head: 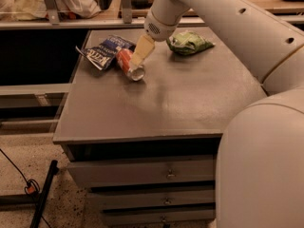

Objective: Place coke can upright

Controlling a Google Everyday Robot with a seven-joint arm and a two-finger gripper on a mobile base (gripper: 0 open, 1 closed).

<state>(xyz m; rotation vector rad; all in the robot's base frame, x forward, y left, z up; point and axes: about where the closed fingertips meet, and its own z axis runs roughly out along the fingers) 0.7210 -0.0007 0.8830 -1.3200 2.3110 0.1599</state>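
Lying on its side right under the claw (137, 61), silver end turned toward the near edge of the table (180, 103): the coke can (124, 59), not yet upright. Cannot tell whether touching the claw or just apart from it. Cannot tell either how wide the claw stands, or whether anything is held. Just left of the claw and against the can, a blue chip bag (105, 51); off to the claw's right and a little farther back, well apart, a green snack bag (189, 42). Judging by this: approach about done, with grasping, lifting, turning on end and setting down all left.
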